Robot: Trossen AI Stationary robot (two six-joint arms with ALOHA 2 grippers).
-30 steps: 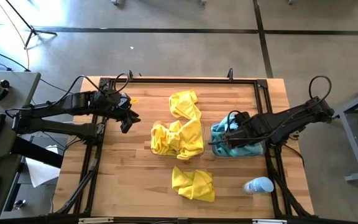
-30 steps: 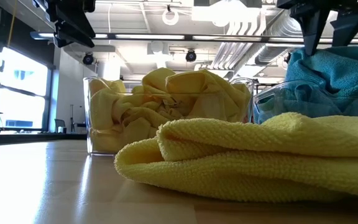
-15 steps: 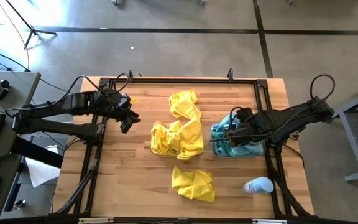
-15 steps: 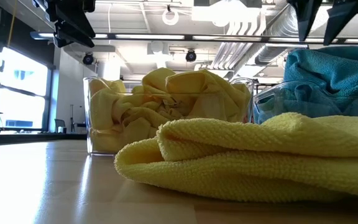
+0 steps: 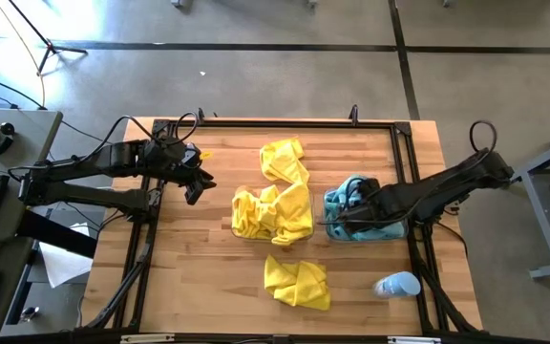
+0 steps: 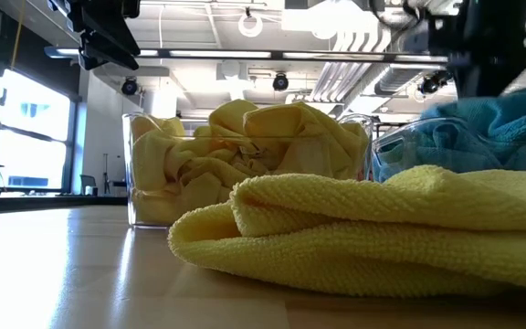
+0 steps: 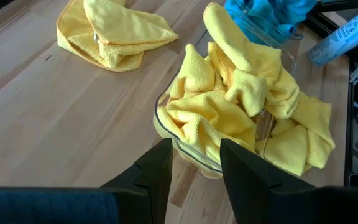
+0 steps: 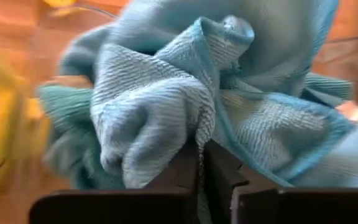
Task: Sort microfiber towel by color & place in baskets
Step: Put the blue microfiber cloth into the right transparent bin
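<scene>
Teal towels (image 5: 338, 199) fill the right clear basket (image 6: 398, 146). My right gripper (image 8: 201, 163) is down among them, shut on one. Yellow towels (image 5: 273, 212) are heaped in the left clear basket (image 7: 164, 124). One yellow towel (image 5: 283, 157) lies on the table at that basket's far side, clear of the rim. Another yellow towel (image 5: 297, 282) lies folded on the table near the front edge. My left gripper (image 7: 194, 167) hovers open above the table, left of the yellow basket, with nothing between its fingers. My right gripper pinches an upstanding fold (image 8: 199, 134) of a teal towel between its two fingers, coming from above and slanting in from the table's right. The towel rests bunched on the pile in the basket.
A white and light-blue bottle (image 5: 397, 285) lies on the table near the front right corner. A black metal frame (image 5: 151, 239) runs round the table's edges. Bare wood shows at the near left and between the two arms.
My right gripper has gone down into the teal towels in the right basket and shut on a fold; the top of the pile has sunk under it.
</scene>
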